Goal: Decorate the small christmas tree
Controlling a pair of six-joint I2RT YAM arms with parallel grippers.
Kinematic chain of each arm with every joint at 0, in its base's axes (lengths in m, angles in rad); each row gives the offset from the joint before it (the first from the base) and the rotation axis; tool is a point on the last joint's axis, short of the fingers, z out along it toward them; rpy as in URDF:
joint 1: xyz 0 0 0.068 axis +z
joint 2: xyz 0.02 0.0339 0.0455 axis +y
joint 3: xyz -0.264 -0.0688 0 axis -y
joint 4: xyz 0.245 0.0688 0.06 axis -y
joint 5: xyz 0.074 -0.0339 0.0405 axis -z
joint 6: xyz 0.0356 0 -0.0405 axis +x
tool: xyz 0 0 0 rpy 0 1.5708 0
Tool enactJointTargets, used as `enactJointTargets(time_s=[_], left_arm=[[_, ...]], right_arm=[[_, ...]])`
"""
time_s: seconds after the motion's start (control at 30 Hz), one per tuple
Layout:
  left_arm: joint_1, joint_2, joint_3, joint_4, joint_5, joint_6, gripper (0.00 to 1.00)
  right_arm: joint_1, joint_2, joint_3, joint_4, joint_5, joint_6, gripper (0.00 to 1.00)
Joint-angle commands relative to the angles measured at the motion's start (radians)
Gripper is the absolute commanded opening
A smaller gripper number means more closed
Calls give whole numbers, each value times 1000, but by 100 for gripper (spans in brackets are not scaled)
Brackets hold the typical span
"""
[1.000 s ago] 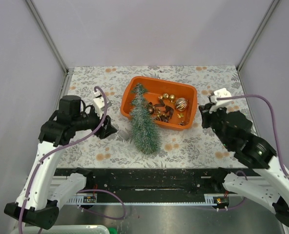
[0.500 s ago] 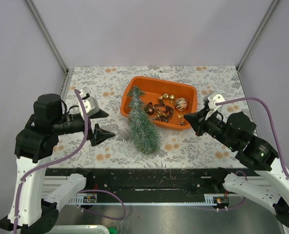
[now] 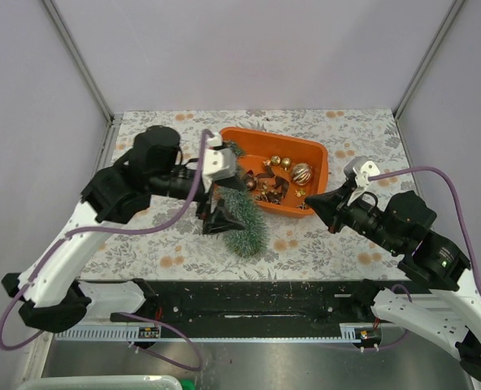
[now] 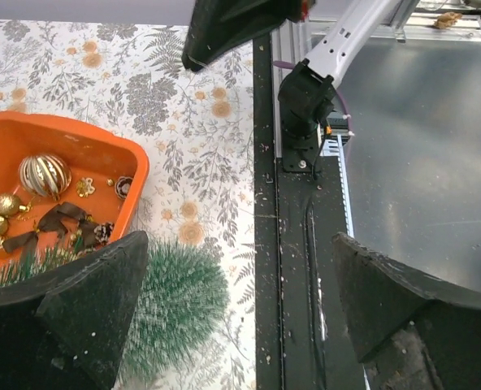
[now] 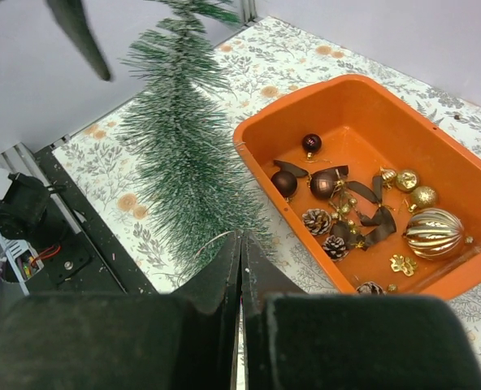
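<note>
The small christmas tree [image 3: 242, 218] lies on the floral table, its tip against the left end of the orange tray [image 3: 265, 132]. My left gripper [image 3: 224, 203] hovers over the tree's middle and is wide open with nothing held. In the left wrist view the tree's bushy base [image 4: 179, 301] lies beside the left finger [image 4: 78, 309]. My right gripper [image 3: 315, 205] is shut and empty by the tray's near right corner. The right wrist view has the shut gripper [image 5: 240, 244] pointing at the tree [image 5: 175, 154].
The tray [image 5: 362, 114] holds a gold striped bauble [image 5: 433, 231], dark baubles [image 5: 322, 184], pine cones [image 5: 316, 220], dark ribbons and small gold balls. A black rail [image 4: 293, 268] runs along the table's near edge. Grey walls close in the sides and back.
My left arm swung from the table's left side to over the tree, and its jaws opened wider. My right gripper, still shut, moved closer to the tray's near right corner.
</note>
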Motion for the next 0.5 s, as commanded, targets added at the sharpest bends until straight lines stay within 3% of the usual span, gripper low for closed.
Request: enactJointTargets(time_s=[0.0,0.17,0.47], left_arm=[[-101,96,100,84,-143,-1,99],[-200,195,117,157,-247,-10,99],[-260,293,77,281,-315,-82,99]], right_arm=[[7,6,34,-4,-51,-24,0],[7,0,39,-35,-82,-88,0],[7,-24,48,-64,-97,-138,0]])
